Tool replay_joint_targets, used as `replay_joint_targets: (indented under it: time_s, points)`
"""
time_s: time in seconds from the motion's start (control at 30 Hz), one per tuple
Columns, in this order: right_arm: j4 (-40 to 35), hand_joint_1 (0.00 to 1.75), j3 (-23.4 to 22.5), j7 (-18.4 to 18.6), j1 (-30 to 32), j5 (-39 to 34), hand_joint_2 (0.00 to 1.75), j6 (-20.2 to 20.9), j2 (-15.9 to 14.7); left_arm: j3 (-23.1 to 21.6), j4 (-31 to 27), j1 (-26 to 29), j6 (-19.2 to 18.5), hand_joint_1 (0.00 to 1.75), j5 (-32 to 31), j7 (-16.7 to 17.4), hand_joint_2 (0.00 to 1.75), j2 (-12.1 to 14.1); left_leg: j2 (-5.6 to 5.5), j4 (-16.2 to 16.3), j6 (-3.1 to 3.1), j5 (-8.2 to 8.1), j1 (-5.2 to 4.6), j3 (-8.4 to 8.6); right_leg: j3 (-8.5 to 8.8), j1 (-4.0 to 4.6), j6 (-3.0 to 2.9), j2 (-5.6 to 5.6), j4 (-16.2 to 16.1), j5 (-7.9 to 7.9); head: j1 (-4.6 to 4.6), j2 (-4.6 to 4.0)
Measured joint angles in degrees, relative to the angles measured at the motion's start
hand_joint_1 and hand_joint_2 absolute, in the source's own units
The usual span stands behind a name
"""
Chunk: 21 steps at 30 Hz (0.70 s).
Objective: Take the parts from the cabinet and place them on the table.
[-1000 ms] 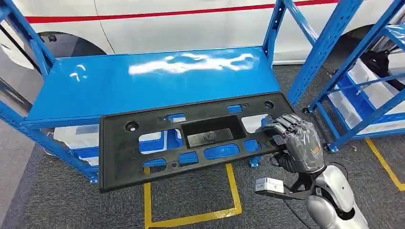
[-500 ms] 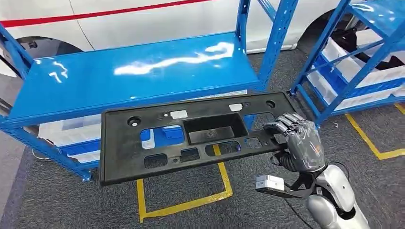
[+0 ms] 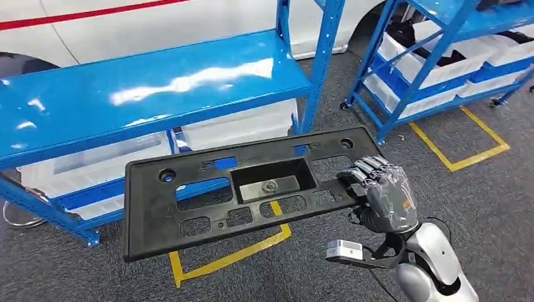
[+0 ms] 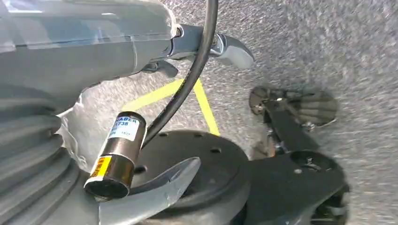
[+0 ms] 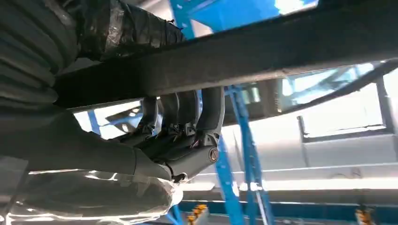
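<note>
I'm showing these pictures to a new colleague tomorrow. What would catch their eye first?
Most likely the long black plastic panel with its cut-outs, held out level in mid-air across the middle of the head view, gripped at one end by the right hand. Behind it stands a glossy blue shelf rack, with yellow floor tape on the grey carpet below.

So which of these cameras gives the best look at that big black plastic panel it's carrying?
The head view: the whole black panel shows from above, cut-outs and all, with the right hand gripping one end. The right wrist view shows its underside as a dark bar with fingers hooked over it. The left wrist view looks down at the floor.
</note>
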Motion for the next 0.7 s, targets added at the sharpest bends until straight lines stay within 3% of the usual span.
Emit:
replay_joint_targets:
  time_s: [0.03, 0.07, 0.1, 0.13, 0.17, 0.27, 0.3, 0.33, 0.37, 0.43, 0.47, 0.5, 0.57, 0.6, 0.63, 0.67, 0.7]
  points:
    - [0.0, 1.75, 0.2, 0.0, 0.0, 0.0, 1.75, 0.0, 0.1, 0.0, 0.0, 0.0, 0.0, 0.00, 0.0, 0.0, 1.75, 0.0, 0.68, 0.4, -0.04, 0.20, -0.09, -0.78, 1.86, 0.03, -0.07, -0.11, -1.5, 2.23, 0.00, 0.00]
    - [0.0, 1.75, 0.3, 0.0, 0.1, 0.0, 1.75, 0.0, 0.1, 0.0, 0.0, -0.1, 0.0, 0.00, 0.0, 0.0, 1.75, 0.0, 1.31, 0.8, -0.13, 0.41, -0.18, -1.52, 4.97, 0.07, -0.29, -0.54, -5.2, 4.11, 0.00, 0.00]
    - [0.0, 1.75, 0.4, 0.0, 0.1, 0.1, 1.75, -0.1, 0.1, 0.0, 0.0, -0.2, 0.0, 0.00, 0.0, 0.0, 1.75, 0.0, 1.81, 1.1, -0.24, 0.57, -0.27, -1.88, 8.75, 0.26, -0.68, -1.82, -10.0, 4.51, 0.00, 0.00]
    - [0.0, 1.75, 0.5, 0.0, 0.0, 0.1, 1.75, -0.1, 0.1, 0.0, 0.0, -0.1, 0.0, 0.00, 0.0, 0.1, 1.75, 0.0, 2.33, 1.2, -0.49, 0.76, -0.48, -2.04, 12.26, 0.81, -1.23, -4.25, -15.4, 2.10, -0.02, 0.00]
    - [-0.1, 1.75, 0.7, 0.0, 0.1, 0.1, 1.75, -0.3, 0.1, 0.0, 0.0, -0.1, -0.1, 0.00, 0.0, 0.2, 1.75, -0.1, 2.93, 1.4, -0.83, 1.12, -0.60, -2.00, 14.34, 1.26, -1.71, -4.71, -19.1, 1.00, -0.06, 0.00]
    - [-0.1, 1.75, 0.8, 0.1, 0.2, 0.0, 1.75, -0.6, 0.1, 0.0, 0.0, -0.3, -0.1, 0.00, 0.1, 0.2, 1.75, -0.1, 4.57, 1.0, -1.64, 2.44, -0.41, -2.32, 13.33, 1.61, -2.67, -2.96, -20.0, 1.92, 0.02, 0.00]
    - [0.0, 1.75, 0.9, 0.2, 0.4, 0.1, 1.75, -0.6, 0.2, 0.0, 0.0, -0.3, -0.1, 0.00, 0.1, 0.3, 1.75, 0.0, 3.37, 1.4, -2.09, 1.59, -0.35, -2.81, 12.95, 0.60, -3.03, -2.64, -20.5, 2.85, 0.04, 0.00]
    - [0.0, 1.75, 0.9, 0.2, 0.3, 0.1, 1.75, -0.7, 0.2, 0.0, 0.0, -0.2, -0.1, 0.00, 0.1, 0.3, 1.75, 0.0, 0.43, 2.5, -2.58, -0.75, -0.19, -3.27, 12.26, 0.62, -3.43, -2.02, -20.6, 3.55, 0.00, 0.00]
    - [0.0, 1.75, 1.0, 0.2, 0.3, 0.1, 1.75, -0.7, 0.2, 0.0, 0.0, -0.2, -0.2, 0.00, 0.1, 0.3, 1.75, 0.0, -1.49, 5.7, -2.76, -4.68, -0.06, -4.04, 11.30, 0.56, -3.95, -1.60, -20.5, 4.33, -0.07, 0.00]
    - [0.0, 1.75, 1.1, 0.2, 0.5, 0.1, 1.75, -0.8, 0.2, 0.0, 0.0, -0.1, -0.3, 0.00, 0.1, 0.3, 1.75, 0.0, -2.50, 13.9, -3.05, -10.46, 0.16, -5.48, 9.41, 0.62, -4.04, -0.20, -20.4, 5.85, -0.04, 0.00]
    - [0.0, 1.75, 1.1, 0.2, 0.7, 0.1, 1.75, -0.9, 0.2, 0.0, 0.0, -0.1, -0.3, 0.00, 0.1, 0.4, 1.75, 0.1, -2.52, 16.5, -3.15, -10.90, 0.16, -5.69, 8.55, 0.62, -3.97, 0.40, -20.3, 6.46, -0.04, 0.00]
    - [0.0, 1.75, 1.2, 0.2, 0.9, 0.1, 1.75, -0.9, 0.2, 0.0, 0.0, -0.1, -0.3, 0.00, 0.1, 0.5, 1.75, 0.1, -2.52, 17.6, -3.22, -9.54, 0.21, -5.10, 7.43, 0.57, -3.82, 1.11, -20.1, 7.20, -0.04, 0.00]
    - [0.0, 1.75, 1.2, 0.3, 1.2, 0.1, 1.75, -1.0, 0.2, 0.0, 0.0, -0.1, -0.3, 0.00, 0.1, 0.7, 1.75, 0.2, -2.91, 13.1, -3.29, -4.48, 0.44, -0.96, 5.24, 0.29, -3.30, 2.47, -19.4, 8.47, -0.04, 0.00]
    - [0.0, 1.75, 1.2, 0.4, 1.2, 0.1, 1.75, -1.0, 0.2, 0.0, 0.0, -0.1, -0.3, 0.00, 0.1, 0.7, 1.75, 0.2, -3.96, 8.5, -3.27, -3.16, 0.66, 2.30, 4.15, 0.15, -2.97, 3.15, -18.9, 9.07, -0.04, 0.00]
    - [0.0, 1.75, 1.2, 0.6, 1.2, 0.1, 1.75, -1.0, 0.2, 0.0, 0.0, -0.2, -0.3, 0.00, 0.1, 0.7, 1.75, 0.2, -6.68, 3.7, -3.22, -4.65, 1.00, 5.46, 3.38, 0.11, -2.59, 3.68, -18.4, 9.54, -0.07, 0.00]
    - [0.0, 1.75, 1.2, 0.8, 1.0, 0.0, 1.75, -1.0, 0.2, 0.1, 0.0, -0.1, -0.3, 0.00, 0.1, 0.7, 1.75, 0.2, -7.85, -1.0, -3.03, -6.33, 0.82, 8.03, 2.72, 0.34, -2.23, 4.42, -17.9, 10.01, 0.04, 0.00]
    - [0.0, 1.75, 1.0, 1.1, 1.1, -0.1, 1.75, -1.0, 0.2, 0.1, 0.0, 0.0, -0.3, 0.00, 0.2, 0.5, 1.75, 0.2, -7.37, -0.7, -2.69, -6.67, 0.76, 7.41, 2.58, 0.35, -1.89, 4.89, -18.2, 10.75, 0.00, 0.00]
